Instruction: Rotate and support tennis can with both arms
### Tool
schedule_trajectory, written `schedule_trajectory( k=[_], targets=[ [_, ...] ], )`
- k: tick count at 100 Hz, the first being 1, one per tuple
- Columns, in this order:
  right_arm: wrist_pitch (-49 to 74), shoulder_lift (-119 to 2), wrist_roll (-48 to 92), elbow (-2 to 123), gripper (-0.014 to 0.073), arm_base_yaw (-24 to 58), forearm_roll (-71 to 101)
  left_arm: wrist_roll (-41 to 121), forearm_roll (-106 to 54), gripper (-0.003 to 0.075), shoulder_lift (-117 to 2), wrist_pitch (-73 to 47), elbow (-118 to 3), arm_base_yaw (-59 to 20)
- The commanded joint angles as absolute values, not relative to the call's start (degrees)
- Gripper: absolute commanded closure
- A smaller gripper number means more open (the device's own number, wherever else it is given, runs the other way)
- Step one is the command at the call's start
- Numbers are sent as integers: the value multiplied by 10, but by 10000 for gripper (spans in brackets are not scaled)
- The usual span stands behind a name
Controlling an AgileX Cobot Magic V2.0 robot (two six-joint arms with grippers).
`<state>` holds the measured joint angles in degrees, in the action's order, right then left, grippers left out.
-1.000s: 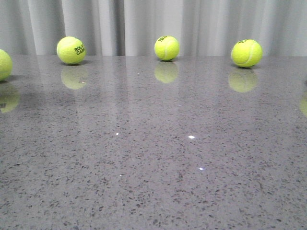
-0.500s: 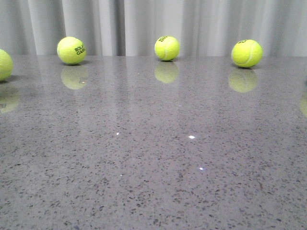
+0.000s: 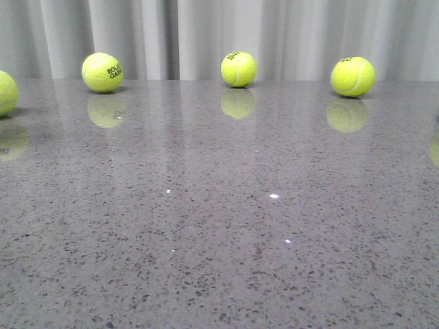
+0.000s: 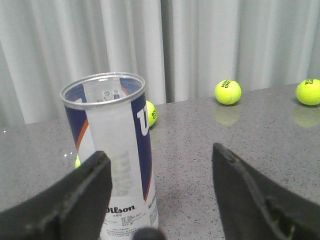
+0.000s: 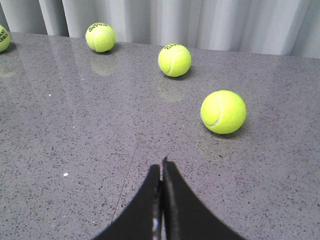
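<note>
Two grippers: left gripper [image 4: 159,192] wide open, tennis can [image 4: 114,160] upright just ahead by one finger, ungripped; right gripper [image 5: 161,172] closed, empty, tennis ball [image 5: 223,111] ahead.

The tennis can [image 4: 117,160] hides part of a ball [image 4: 150,113]; its base is cut off.
</note>
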<state>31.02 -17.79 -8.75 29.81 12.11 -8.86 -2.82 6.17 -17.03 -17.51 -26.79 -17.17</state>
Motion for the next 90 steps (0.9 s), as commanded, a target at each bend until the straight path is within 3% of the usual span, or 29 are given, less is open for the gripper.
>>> schedule_trajectory(
  k=[1,24,90],
  targets=[
    [264,-180,-87,313,664,117,-97,-36,50,407,-162,-111,-259,-174],
    [264,-180,-87,313,664,117,-97,-36,50,743,-162,-110,-248,-174],
    [264,-180,-87,313,664,117,-97,-36,50,741,-162,-110,-248,-174]
  ],
)
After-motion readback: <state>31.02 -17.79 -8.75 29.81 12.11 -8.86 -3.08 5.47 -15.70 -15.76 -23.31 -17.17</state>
